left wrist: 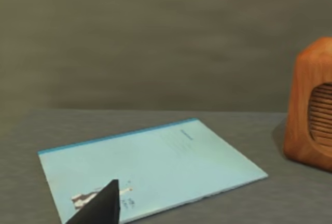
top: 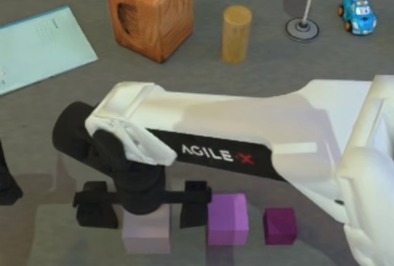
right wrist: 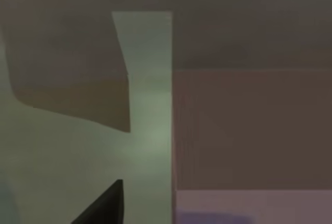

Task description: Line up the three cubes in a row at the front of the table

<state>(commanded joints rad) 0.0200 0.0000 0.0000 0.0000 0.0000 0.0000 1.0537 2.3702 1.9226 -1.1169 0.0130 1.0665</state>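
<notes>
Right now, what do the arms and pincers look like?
The right arm has glossy white shells, a black band lettered AGILE X in white with a red X, and a black wrist. Its right pincer is black with two blocky fingers. The left arm shows only a black edge.

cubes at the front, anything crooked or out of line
Nothing stands out. The pale mauve cube, violet-pink cube and dark magenta cube sit upright in a row; the right gripper straddles the mauve one, fingers apart.

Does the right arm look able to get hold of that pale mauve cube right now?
Probably yes: the right hand hangs open directly over the pale mauve cube, one finger on each side, and the violet-pink cube sits just beyond one finger.
</notes>
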